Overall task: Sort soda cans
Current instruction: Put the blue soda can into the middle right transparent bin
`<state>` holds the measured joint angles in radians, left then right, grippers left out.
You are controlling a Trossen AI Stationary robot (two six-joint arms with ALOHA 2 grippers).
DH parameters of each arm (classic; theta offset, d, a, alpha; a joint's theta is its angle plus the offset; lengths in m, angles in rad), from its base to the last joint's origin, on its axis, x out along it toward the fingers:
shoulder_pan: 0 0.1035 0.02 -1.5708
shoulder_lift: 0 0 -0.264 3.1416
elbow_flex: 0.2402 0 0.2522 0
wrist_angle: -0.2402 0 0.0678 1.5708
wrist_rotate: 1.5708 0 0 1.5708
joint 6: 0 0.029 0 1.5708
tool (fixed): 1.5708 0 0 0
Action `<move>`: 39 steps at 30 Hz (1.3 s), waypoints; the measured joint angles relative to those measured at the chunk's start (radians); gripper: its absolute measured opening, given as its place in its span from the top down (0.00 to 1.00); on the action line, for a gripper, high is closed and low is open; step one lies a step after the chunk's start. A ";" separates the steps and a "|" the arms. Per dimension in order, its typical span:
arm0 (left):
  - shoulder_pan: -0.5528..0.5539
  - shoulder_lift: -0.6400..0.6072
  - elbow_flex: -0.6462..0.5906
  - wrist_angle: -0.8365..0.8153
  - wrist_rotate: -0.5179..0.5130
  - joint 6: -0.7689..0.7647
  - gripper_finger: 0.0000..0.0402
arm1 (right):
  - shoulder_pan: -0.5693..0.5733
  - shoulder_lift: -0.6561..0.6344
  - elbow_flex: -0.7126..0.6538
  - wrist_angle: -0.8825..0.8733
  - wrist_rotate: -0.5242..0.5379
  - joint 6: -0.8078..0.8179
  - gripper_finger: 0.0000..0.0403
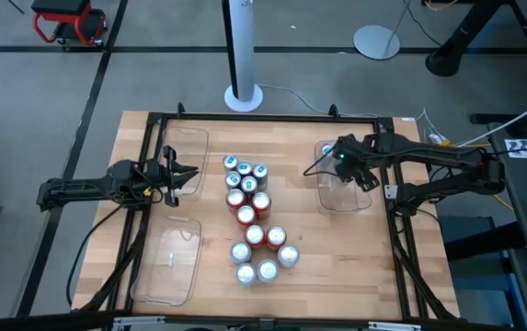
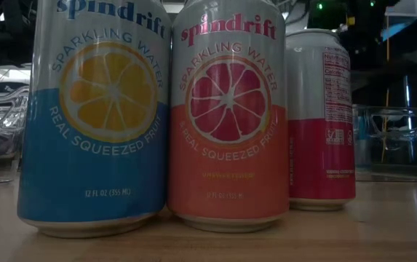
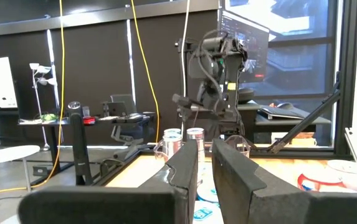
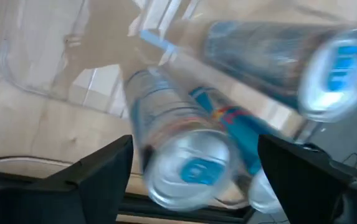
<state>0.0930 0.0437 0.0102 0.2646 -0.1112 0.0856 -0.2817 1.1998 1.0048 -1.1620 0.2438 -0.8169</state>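
Right pincer (image 1: 348, 162), fingers spread and released, hovers over your tray (image 1: 344, 198), where a blue can (image 4: 178, 149) stands upright between them.

In the low view, the blue can (image 2: 95, 116) and the orange-red can (image 2: 228, 109) are cut off at the picture's top edge, and they hide most of the rest of the cans behind them. In the right wrist view, three cans (image 4: 184, 146) standing in a clear tray (image 4: 47, 56) are smeared by blur, their labels unreadable. From above, the right gripper (image 1: 350, 165) covers most of that tray by the table's right edge, and can labels are too small to read.
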 joint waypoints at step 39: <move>0.000 0.000 0.000 0.000 0.000 0.004 0.90 | 0.118 0.392 0.131 0.949 -0.234 -0.078 0.15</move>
<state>0.0931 0.0439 0.0103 0.2649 -0.1112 0.0898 -0.1638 1.5922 1.1362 -0.2132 0.0098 -0.8946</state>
